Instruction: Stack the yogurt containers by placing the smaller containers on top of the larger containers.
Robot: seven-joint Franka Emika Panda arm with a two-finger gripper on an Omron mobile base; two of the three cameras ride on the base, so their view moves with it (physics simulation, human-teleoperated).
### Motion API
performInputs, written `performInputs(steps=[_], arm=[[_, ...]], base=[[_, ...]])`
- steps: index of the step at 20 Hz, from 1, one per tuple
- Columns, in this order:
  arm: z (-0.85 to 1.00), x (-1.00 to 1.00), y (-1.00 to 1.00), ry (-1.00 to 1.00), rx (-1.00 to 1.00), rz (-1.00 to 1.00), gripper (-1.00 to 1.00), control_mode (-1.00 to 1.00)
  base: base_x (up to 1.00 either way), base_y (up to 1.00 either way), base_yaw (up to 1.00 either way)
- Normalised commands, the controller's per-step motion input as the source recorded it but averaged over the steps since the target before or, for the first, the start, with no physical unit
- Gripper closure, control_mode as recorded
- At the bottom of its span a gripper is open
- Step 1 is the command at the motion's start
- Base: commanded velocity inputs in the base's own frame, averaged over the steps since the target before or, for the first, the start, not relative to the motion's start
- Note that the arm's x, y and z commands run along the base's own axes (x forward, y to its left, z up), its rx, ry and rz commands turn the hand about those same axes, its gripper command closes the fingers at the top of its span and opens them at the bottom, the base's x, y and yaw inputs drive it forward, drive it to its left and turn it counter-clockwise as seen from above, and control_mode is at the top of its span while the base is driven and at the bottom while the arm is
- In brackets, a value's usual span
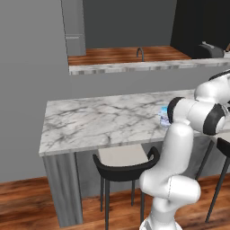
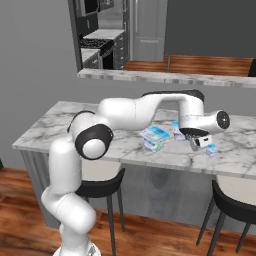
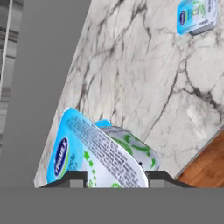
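In the hand view a light-blue and white yogurt container (image 3: 94, 151) lies tilted between my two dark fingertips, filling the gap, and my gripper (image 3: 117, 178) is open, not holding it. Another small tub (image 3: 197, 15) stands further off on the marble. From the right base view my gripper (image 2: 198, 144) hangs just above the counter's near right part. A small tub (image 2: 212, 149) sits right of it, a wider whitish tub (image 2: 154, 136) to its left and one more (image 2: 176, 128) behind. The left base view has a tub (image 1: 164, 116) half hidden behind my arm.
The marble counter (image 2: 60, 131) has a near edge close to the gripper, with wood floor (image 3: 205, 164) below it. Black stools (image 2: 232, 205) stand under the counter's front. A raised ledge (image 2: 150, 76) runs along the back, and a grey wall (image 3: 43, 65) borders the counter.
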Motion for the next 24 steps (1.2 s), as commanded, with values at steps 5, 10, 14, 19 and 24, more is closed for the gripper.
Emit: performInputs(steps=[5, 10, 14, 19, 24], arm=[[0.21, -0.35, 0.46, -0.02, -0.06, 0.02, 1.0, -1.0], [0.18, -0.34, 0.49, -0.04, -0.06, 0.02, 1.0, -1.0], [0.07, -0.32, 0.46, -0.07, -0.04, 0.0, 1.0, -1.0], [0.12, -0.15, 0.47, -0.06, -0.04, 0.0, 1.0, -1.0], [0.13, -0.02, 0.42, -0.02, -0.04, 0.0, 1.0, -1.0]], base=[[0.0, 0.0, 0.0], [0.0, 0.0, 0.0], [0.0, 0.0, 0.0], [0.0, 0.0, 0.0], [0.0, 0.0, 0.0]])
